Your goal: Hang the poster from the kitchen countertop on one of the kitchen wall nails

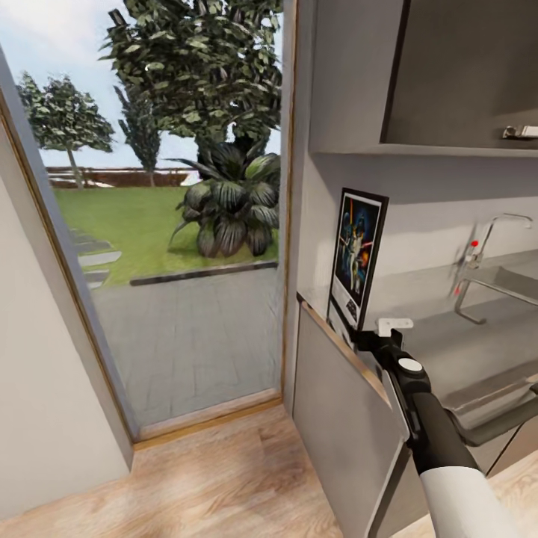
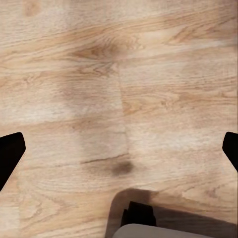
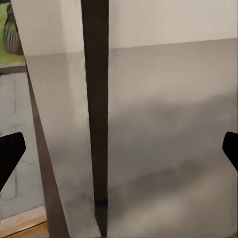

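- Right wrist view has the right gripper (image 3: 119, 148) with its fingertips (image 3: 11, 153) wide apart at the two edges, nothing between them but the poster's (image 3: 95, 99) thin dark edge, seen end-on and running up the middle
- Head view has the right gripper (image 1: 357, 338) reaching low toward the poster's (image 1: 359, 252) bottom corner; whether it already touches the frame I cannot tell
- Left gripper (image 2: 119, 148) has its fingertips apart too, holding nothing, pointed down at the wood floor (image 2: 119, 74)
- Poster stands upright at the end of the countertop (image 1: 448, 344), beside the wall that borders the window (image 1: 172, 224), its face turned toward the head camera
- Risk one: the poster is thin and stands on its edge, so a nudge from one finger before the other closes would likely tip it flat or push it along the slab
- Risk two: it stands close to the counter's end, so a shove that way could send it off the edge to the floor
- Risk three: a grip on the bottom corner alone leaves a tall panel to swing, and it may twist in the jaws when lifted
- Risk four: the faucet (image 1: 478, 258) and the upper cabinet (image 1: 418, 75) sit near, so a high lift or wide swing could knock the frame
- No nail can be made out on the walls in these views, so the hanging spot must be found later
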You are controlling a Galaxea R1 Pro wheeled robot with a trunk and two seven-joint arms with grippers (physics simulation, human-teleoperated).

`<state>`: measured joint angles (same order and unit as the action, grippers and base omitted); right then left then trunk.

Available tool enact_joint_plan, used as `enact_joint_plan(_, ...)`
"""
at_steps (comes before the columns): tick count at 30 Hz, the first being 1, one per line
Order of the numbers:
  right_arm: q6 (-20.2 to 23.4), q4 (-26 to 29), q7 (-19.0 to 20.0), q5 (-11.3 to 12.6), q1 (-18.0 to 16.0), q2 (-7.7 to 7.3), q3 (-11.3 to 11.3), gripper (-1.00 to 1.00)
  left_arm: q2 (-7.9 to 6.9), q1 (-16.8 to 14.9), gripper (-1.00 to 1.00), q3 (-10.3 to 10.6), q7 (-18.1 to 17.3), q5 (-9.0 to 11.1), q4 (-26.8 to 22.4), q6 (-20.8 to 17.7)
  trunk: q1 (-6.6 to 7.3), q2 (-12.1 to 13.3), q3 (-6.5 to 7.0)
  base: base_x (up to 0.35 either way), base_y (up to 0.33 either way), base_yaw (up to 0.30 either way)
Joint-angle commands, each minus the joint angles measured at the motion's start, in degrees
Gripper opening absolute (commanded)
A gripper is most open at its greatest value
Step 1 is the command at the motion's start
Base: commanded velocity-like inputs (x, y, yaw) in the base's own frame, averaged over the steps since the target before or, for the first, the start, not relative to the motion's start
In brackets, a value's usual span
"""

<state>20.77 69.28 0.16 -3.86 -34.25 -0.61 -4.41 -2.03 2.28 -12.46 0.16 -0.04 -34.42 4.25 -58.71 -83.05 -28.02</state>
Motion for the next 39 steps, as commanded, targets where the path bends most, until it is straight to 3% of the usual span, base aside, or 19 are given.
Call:
enact_joint_plan(1,0.3,0.0,0.0,-0.4,0.0,0.0,0.0,1.0,0.01,0.0,1.0,0.0,0.0,0.0,0.0,0.1,-0.02,0.0,-0.05,0.149,0.077,0.0)
enact_joint_plan(39,0.2,-0.6,0.0,-0.4,0.0,0.05,0.1,1.0,0.01,0.0,1.0,0.0,-0.1,0.0,-0.2,0.1,-0.02,0.0,-0.05,0.038,0.036,0.0)
